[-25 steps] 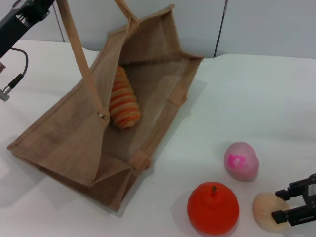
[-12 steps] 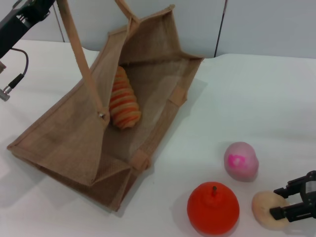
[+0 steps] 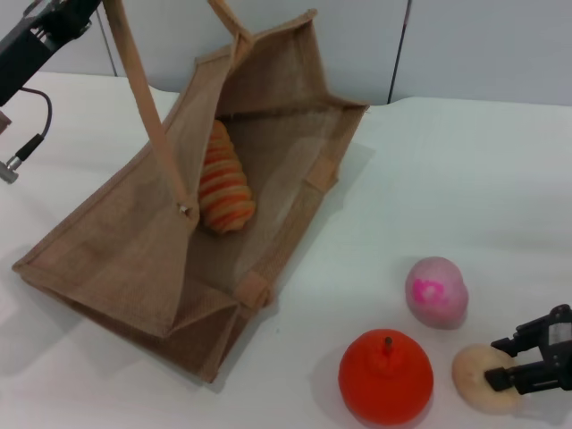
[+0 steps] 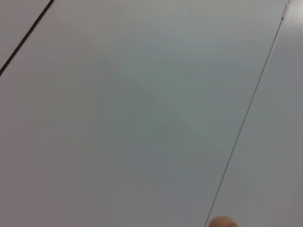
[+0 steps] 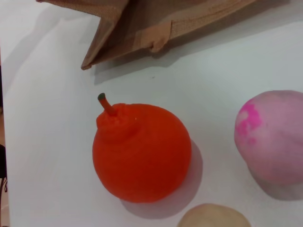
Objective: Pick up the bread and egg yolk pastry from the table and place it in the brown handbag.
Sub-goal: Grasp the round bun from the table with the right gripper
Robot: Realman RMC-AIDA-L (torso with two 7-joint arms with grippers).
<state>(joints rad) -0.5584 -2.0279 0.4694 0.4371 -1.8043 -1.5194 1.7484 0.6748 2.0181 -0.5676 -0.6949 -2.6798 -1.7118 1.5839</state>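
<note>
The brown handbag (image 3: 134,250) lies on the white table with its mouth held wide, one tan handle (image 3: 147,107) pulled up taut past the picture's top. The striped orange and cream bread (image 3: 223,183) rests inside the bag. The egg yolk pastry (image 3: 472,380) sits at the front right of the table and shows partly in the right wrist view (image 5: 214,216). My right gripper (image 3: 493,362) is open, its two fingers straddling the pastry's right side. My left arm (image 3: 36,36) is raised at the far left beside the handle.
A red-orange fruit with a stem (image 3: 386,375) (image 5: 141,151) stands just left of the pastry. A pink ball with a magenta mark (image 3: 436,290) (image 5: 272,137) lies behind it. A grey wall runs behind the table.
My right gripper has edged left over the pastry, and the pastry has shifted a little to the left. The bag and the bread have not moved.
</note>
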